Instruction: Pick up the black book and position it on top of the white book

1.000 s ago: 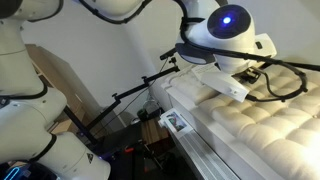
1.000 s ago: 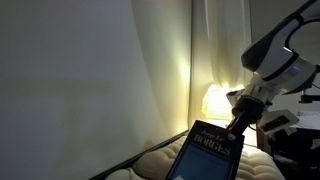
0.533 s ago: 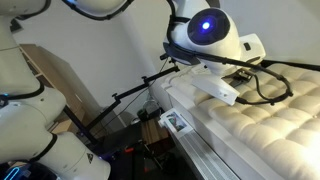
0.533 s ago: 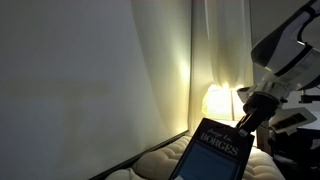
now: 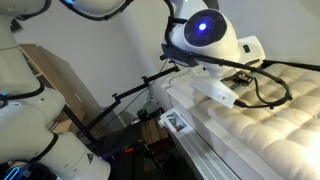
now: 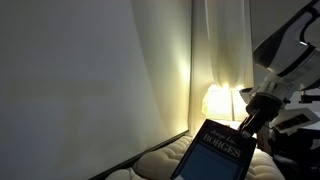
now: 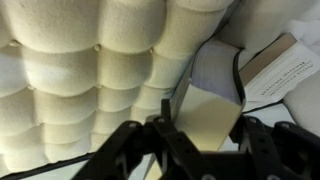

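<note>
A thick black book [image 6: 214, 156] with a dark cover and pale page edges is held up in the air by the robot's black gripper [image 6: 250, 114]. The book is gripped near its top edge. It hangs tilted, down and to one side of the gripper.

One big word is printed in white letters on the dark cover: "BORGES". A thin slanted line of writing is seen just above that word, and it reads "Jorge Luis".

In the wrist view, the gripper [image 7: 205, 135] is seen with one dark finger [image 7: 150, 140] on each side of the black book [image 7: 212, 115]. Only the book's pale page side is shown there. The jaws are set about half way apart and are pressed onto the book from both sides, so the book is clamped tight.

A soft cream mattress [image 7: 80, 80] with puffy quilted squares is spread out under the gripper. A thin white book [image 7: 288, 72] is seen past the gripper's tips and off to one side, apart from the black book. Small dark marks are printed on its pale cover, but they cannot be read.

In an exterior view, a glowing yellow lamp [image 6: 215, 100] is seen behind the gripper.
</note>
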